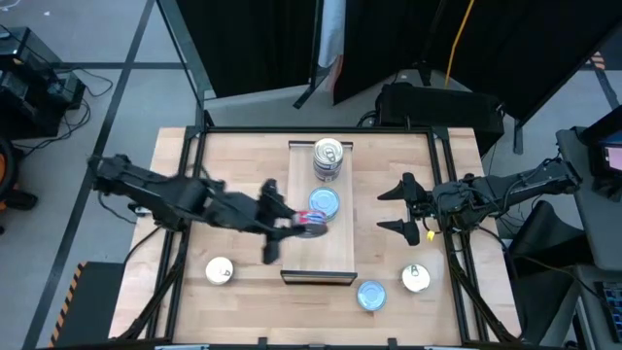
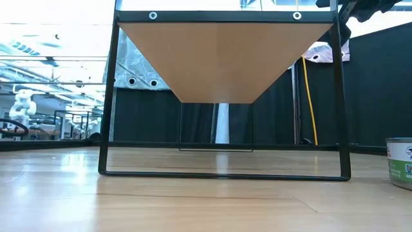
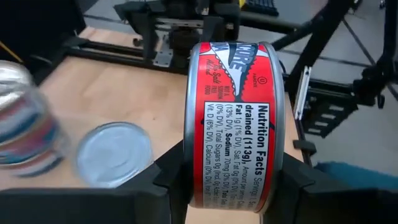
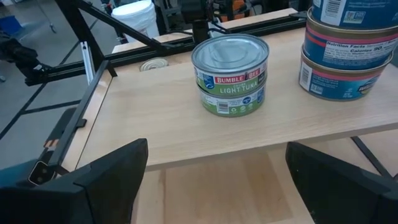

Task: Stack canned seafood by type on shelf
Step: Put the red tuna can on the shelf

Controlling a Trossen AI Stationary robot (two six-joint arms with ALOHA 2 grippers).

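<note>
Holding a red tuna can [image 3: 235,124] by its flat ends, the left tool [image 3: 227,180] grips something hard, smooth, slippery; right tool [image 4: 214,180] waits spread wide beside the shelf [image 1: 342,248].

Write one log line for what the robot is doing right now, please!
left gripper: shut on red can, over shelf | right gripper: open, waiting right of shelf | blue-top can on shelf

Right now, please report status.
Left gripper jaws shut on red can over shelf. Right gripper open, waiting beside shelf. Nothing blocking.
</note>
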